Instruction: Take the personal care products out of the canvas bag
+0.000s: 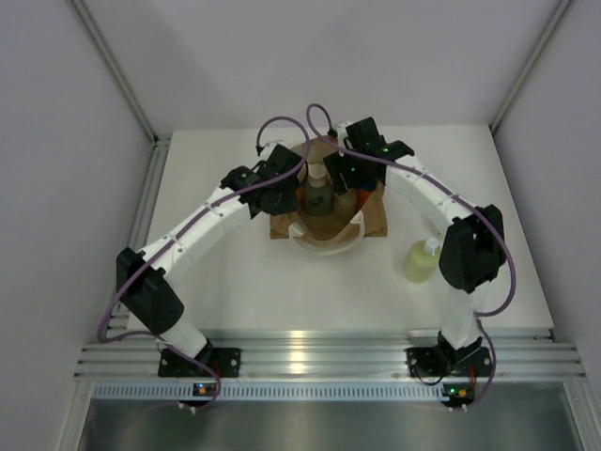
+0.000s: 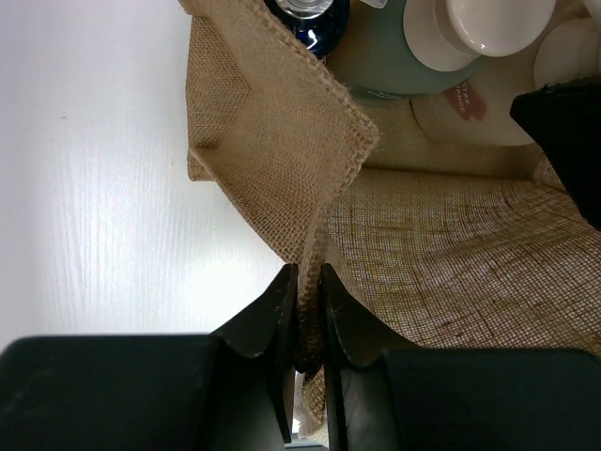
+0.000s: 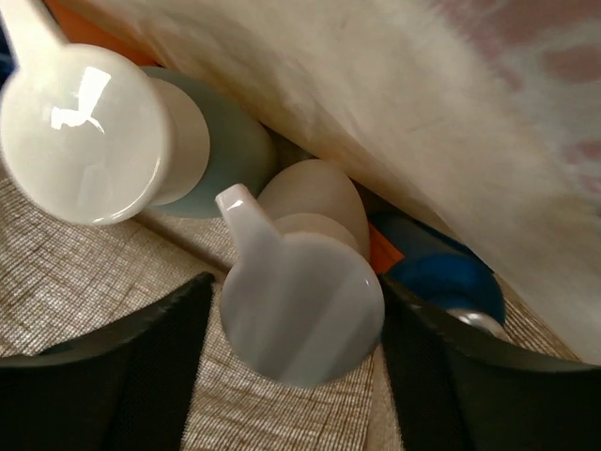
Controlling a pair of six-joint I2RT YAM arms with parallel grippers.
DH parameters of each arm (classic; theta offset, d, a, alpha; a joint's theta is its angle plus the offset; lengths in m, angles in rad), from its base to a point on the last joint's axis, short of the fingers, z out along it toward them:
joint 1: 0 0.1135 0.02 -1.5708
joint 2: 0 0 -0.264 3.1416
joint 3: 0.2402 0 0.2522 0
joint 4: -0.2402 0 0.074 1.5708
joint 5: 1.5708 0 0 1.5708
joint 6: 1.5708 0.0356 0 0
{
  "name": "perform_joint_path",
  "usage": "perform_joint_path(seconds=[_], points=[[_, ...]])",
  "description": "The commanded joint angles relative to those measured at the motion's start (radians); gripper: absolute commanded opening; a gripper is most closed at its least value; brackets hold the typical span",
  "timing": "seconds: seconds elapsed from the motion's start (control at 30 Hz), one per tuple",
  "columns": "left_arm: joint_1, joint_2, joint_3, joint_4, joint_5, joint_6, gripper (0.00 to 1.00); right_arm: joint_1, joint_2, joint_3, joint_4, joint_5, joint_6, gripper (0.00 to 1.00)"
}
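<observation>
While my left end effector (image 2: pixel 308 282) is clamped on the woven rim of the boxy tan-brown canvas bag (image 2: pixel 282 160), my right end effector (image 3: pixel 296 305) hangs inside the bag, its fingers spread apart on either side of the white pump head of a pale beige plastic bottle (image 3: pixel 315 193). Just ahead of those fingers stands a dark green bottle with a round white top (image 3: pixel 235 155), a blue-capped orange bottle (image 3: pixel 441 282) is close beside one finger, and a yellow-green bottle (image 1: pixel 421 261) sits on the white counter (image 1: pixel 235 282), well apart from both end effectors.
</observation>
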State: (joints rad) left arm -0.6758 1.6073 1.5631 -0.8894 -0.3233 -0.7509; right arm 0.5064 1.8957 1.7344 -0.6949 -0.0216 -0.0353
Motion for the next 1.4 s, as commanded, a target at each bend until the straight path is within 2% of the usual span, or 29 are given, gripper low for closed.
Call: perform_joint_path(seconds=[0.0, 0.13, 0.2, 0.23, 0.3, 0.4, 0.73, 0.9, 1.2, 1.37], points=[[0.004, 0.026, 0.02, -0.029, 0.013, 0.021, 0.0, -0.02, 0.037, 0.045, -0.009, -0.015, -0.02, 0.65], [0.004, 0.023, 0.011, -0.029, 0.013, 0.025, 0.0, -0.022, 0.06, 0.071, 0.003, 0.005, -0.017, 0.56], [0.004, 0.02, 0.009, -0.029, 0.012, 0.025, 0.0, -0.023, 0.055, 0.065, 0.029, 0.009, -0.015, 0.47], [0.004, 0.02, 0.008, -0.028, 0.012, 0.027, 0.0, -0.023, 0.054, 0.066, 0.032, 0.012, -0.014, 0.35], [0.004, 0.022, 0.008, -0.031, 0.012, 0.027, 0.0, -0.022, 0.046, 0.074, 0.038, 0.015, -0.008, 0.19], [0.004, 0.022, 0.002, -0.029, 0.012, 0.027, 0.0, -0.022, -0.006, 0.053, 0.069, 0.006, 0.009, 0.0], [0.004, 0.019, 0.0, -0.029, -0.013, 0.03, 0.0, -0.012, -0.28, 0.077, 0.071, 0.014, 0.083, 0.0], [0.005, 0.025, 0.003, -0.029, -0.02, 0.036, 0.0, -0.014, -0.385, 0.122, -0.003, 0.014, 0.083, 0.0], [0.007, 0.048, 0.018, -0.029, -0.046, 0.055, 0.0, -0.014, -0.57, 0.341, -0.179, -0.009, 0.078, 0.0], [0.007, 0.057, 0.02, -0.029, -0.043, 0.051, 0.0, -0.016, -0.641, 0.375, -0.281, 0.064, 0.1, 0.0]])
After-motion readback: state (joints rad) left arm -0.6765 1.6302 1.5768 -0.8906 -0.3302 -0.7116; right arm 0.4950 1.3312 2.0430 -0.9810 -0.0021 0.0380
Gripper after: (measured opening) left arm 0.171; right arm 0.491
